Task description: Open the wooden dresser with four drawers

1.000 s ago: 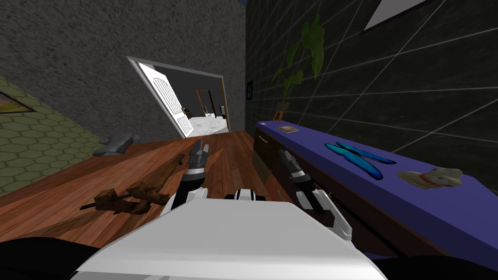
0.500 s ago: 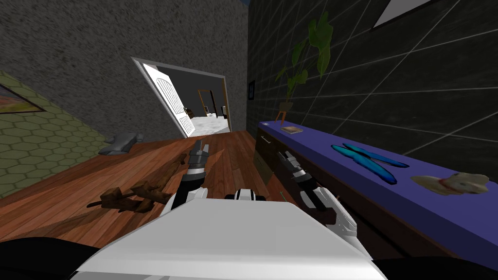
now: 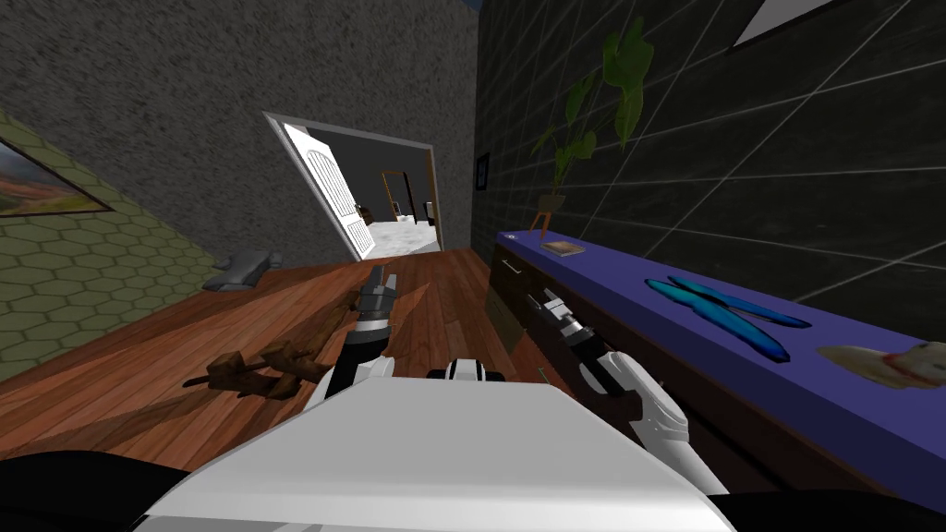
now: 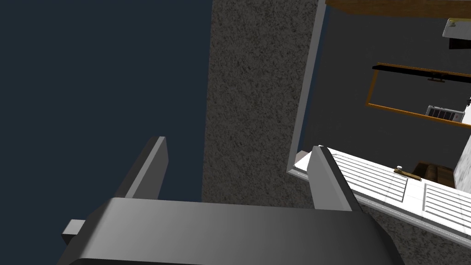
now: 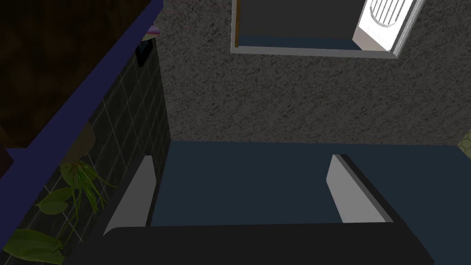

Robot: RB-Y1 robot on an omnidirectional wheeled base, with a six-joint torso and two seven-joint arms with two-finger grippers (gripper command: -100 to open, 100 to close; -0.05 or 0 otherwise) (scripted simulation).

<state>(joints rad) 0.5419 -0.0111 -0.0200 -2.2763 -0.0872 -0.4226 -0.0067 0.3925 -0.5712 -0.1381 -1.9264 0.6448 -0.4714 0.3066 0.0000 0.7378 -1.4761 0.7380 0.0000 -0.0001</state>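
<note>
Beside the dresser (image 3: 503, 284), whose dark front ran along the robot's right, the right tool (image 3: 541, 297) hung released, pointing along that front rather than at a handle (image 3: 500, 265); reaching so would likely skid off wood. Farther from the dresser, the left tool (image 3: 379, 279) gaped too.

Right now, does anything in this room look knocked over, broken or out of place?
Yes: a brown wooden object lies flat on the floor, left of the left gripper. It is in jagged lumps, like something toppled. The dresser top looks tidy.
</note>
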